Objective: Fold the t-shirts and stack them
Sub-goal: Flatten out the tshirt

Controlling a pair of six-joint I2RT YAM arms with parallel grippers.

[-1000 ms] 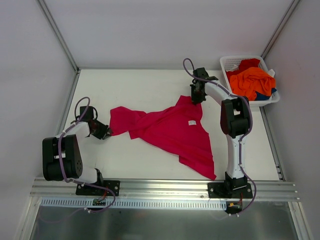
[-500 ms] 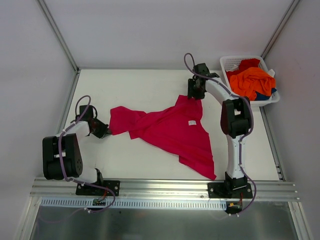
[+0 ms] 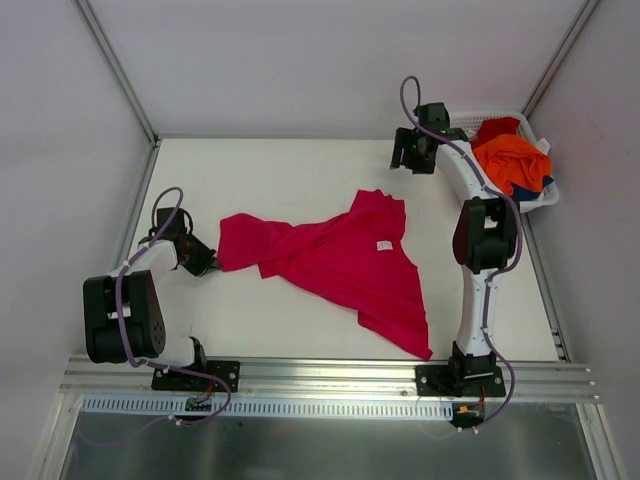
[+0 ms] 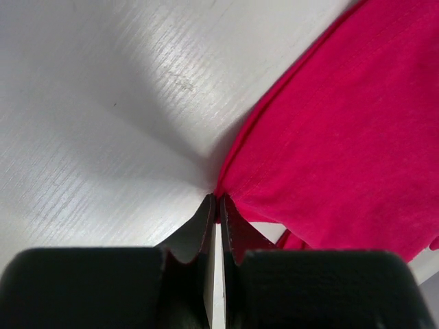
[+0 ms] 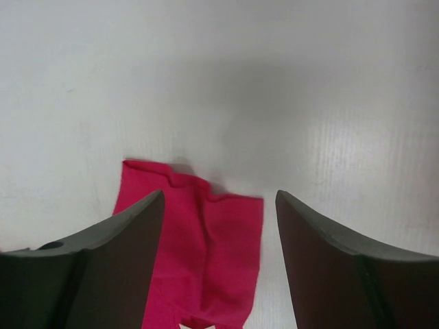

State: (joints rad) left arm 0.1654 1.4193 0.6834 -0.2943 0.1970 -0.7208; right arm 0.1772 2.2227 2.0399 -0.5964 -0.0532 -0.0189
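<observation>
Nearest to us, at the left of the table (image 3: 300,330), our left gripper (image 3: 203,262) sits low with its jaws pinched together on the left tip of the magenta-pink t-shirt (image 3: 340,262). The left wrist view settles this: the two dark fingers (image 4: 206,226) meet on a gathered point of cloth (image 4: 329,151), and the fabric fans out from there toward the right. From above we see only that the gripper touches the shirt's corner; the pinch itself is too small to read there.

The shirt lies crumpled across the middle of the table, its long axis running from that held left tip toward the near right, with a shorter lobe reaching to the far right. A small white label (image 3: 383,245) shows on it.

Farther off, our right gripper (image 3: 412,160) hangs above the table beyond that far-right lobe, jaws spread and holding nothing. Its wrist view shows the end of the lobe (image 5: 199,240) lying flat below and between the two fingers (image 5: 116,260), clear of both. The overhead view adds what the wrist cannot: the gripper is well apart from the cloth, on its far side.

Farthest right, the white basket (image 3: 455,125) holds the orange t-shirt (image 3: 510,165), with red and blue cloth around it.

We judge that spreading the shirt depends on the right arm, the farther one, coming back toward us to that lobe.
</observation>
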